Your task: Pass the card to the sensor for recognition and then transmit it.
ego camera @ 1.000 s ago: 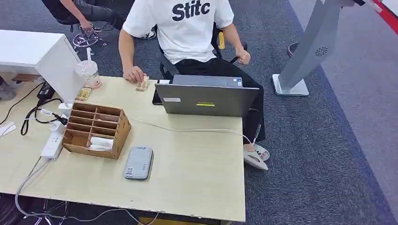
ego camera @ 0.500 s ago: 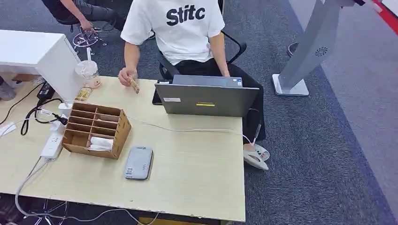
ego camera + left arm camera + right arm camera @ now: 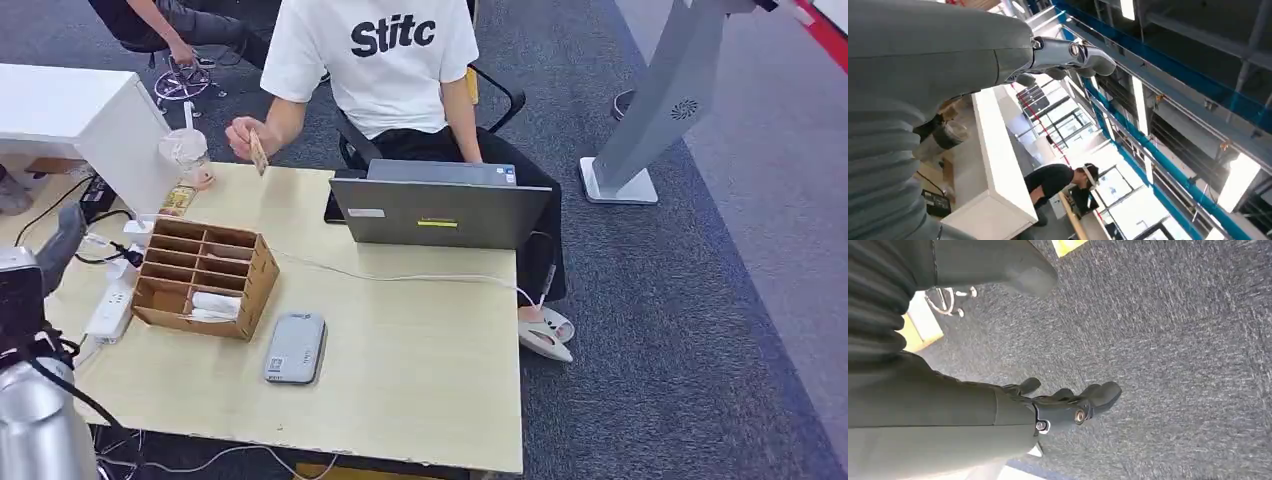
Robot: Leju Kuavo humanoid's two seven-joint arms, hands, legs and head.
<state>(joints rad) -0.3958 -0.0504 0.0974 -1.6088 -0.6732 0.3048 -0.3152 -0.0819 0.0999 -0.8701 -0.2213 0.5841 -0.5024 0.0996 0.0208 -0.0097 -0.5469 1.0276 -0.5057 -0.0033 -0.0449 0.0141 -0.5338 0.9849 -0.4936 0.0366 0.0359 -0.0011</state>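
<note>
Since 1 second ago, the person in the white T-shirt is lifting the small tan card (image 3: 259, 153) off the tabletop (image 3: 420, 340), and the robot's silver left arm is rising in at the near left. The card is standing upright in the person's hand (image 3: 243, 138), above the far left edge. The left hand (image 3: 55, 245) is the nearer one, with the card held up far and to its right; its fingers (image 3: 1068, 52) are spread, holding nothing. The right hand (image 3: 1068, 407) is hanging over grey carpet, fingers loose and empty.
</note>
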